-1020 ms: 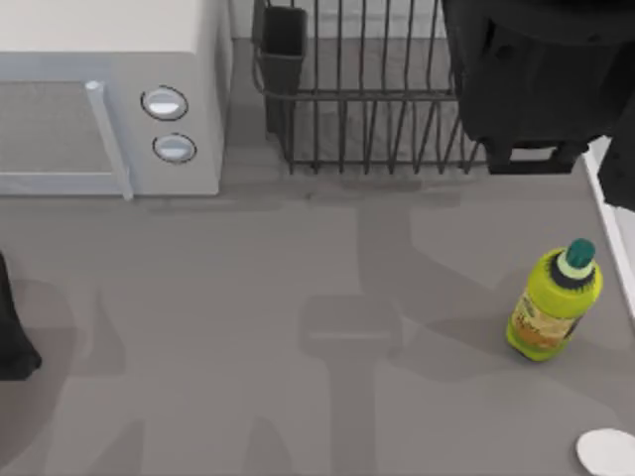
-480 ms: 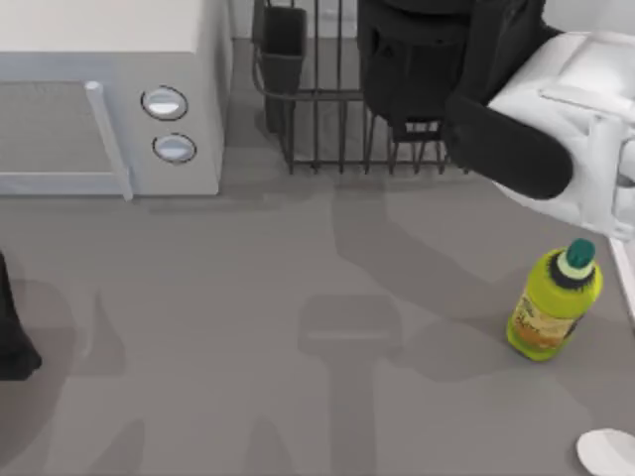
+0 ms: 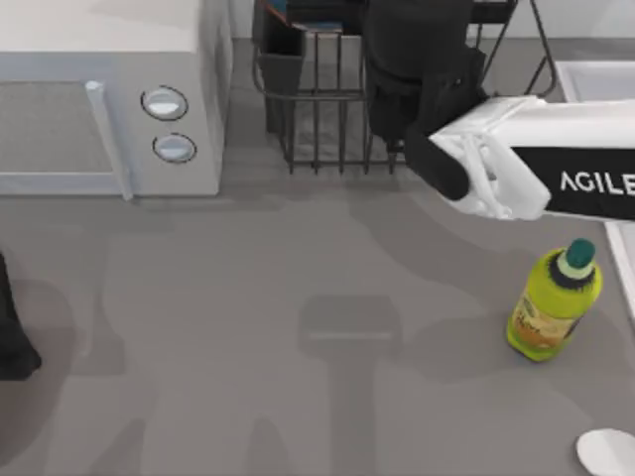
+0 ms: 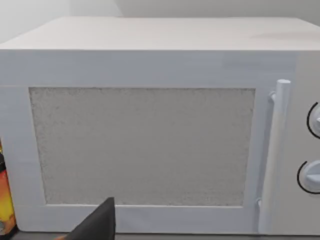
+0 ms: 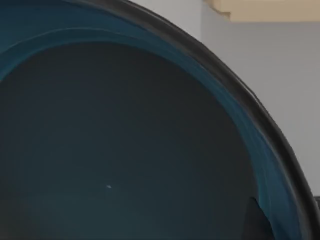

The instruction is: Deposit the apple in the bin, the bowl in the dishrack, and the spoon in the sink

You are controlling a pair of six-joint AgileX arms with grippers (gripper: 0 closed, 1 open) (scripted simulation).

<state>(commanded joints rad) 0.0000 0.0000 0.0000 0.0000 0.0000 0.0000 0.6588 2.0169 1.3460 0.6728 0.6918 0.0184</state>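
Observation:
The bowl's (image 5: 125, 140) teal-blue inside and dark rim sit right against my right wrist camera, with one fingertip (image 5: 257, 224) at its rim. My right gripper (image 3: 415, 69), shut on the bowl, hangs over the middle of the black wire dishrack (image 3: 317, 119) at the table's back. The white oval end of the spoon (image 3: 607, 452) lies at the front right corner. A corner of the white sink (image 3: 591, 77) shows at the right edge. My left arm (image 3: 12, 342) rests parked at the left edge. The apple and the bin are out of view.
A white microwave (image 3: 109, 99) with two round knobs stands at the back left, and faces the left wrist camera as the microwave (image 4: 150, 145). A yellow-green bottle (image 3: 554, 302) stands at the right, below my right arm. The rack's dark cutlery cup (image 3: 282, 55) is at its left corner.
My right arm has swung left along the dishrack with the bowl, from the rack's right end to over its middle. The left arm, bottle and spoon have stayed put.

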